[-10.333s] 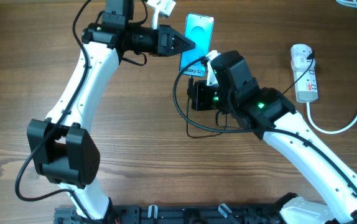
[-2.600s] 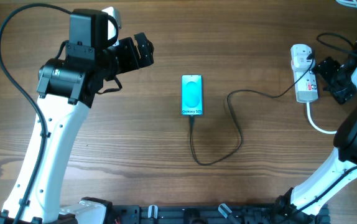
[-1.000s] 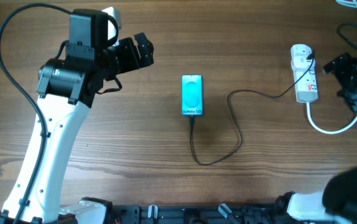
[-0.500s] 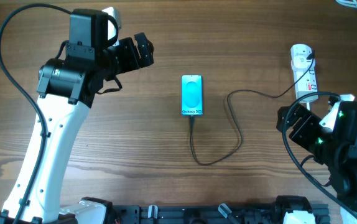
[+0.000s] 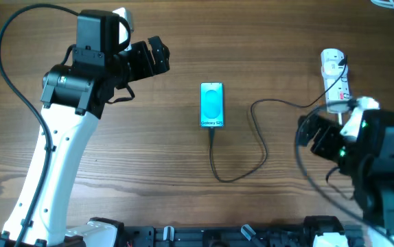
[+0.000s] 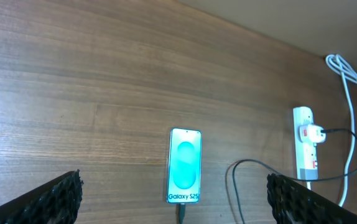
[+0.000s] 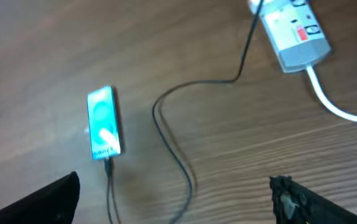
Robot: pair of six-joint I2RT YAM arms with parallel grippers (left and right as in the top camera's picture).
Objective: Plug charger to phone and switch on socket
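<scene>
Phone (image 5: 211,105) lies flat at the centre of the overhead frame on the wooden table (image 5: 183,178), cyan screen up, its "Galaxy S25" end toward the bottom edge. You see the charger (image 5: 211,151) seated in that lower end. Its thin black cable drops, loops right, climbs and runs to a white plug (image 6: 307,132) on the socket (image 5: 336,86). The socket lies at the upper right, its thick white cord (image 7: 331,104) leaving the lower end. Your left gripper (image 5: 157,56) hangs in the upper left, well apart from the phone, its fingers (image 6: 54,196) spread wide at the bottom corners of the wrist view. Your right gripper (image 5: 310,132) sits at the right, below the socket and touching nothing, its fingers (image 7: 45,199) likewise spread wide. Whether the socket's switch is on, you cannot tell.
</scene>
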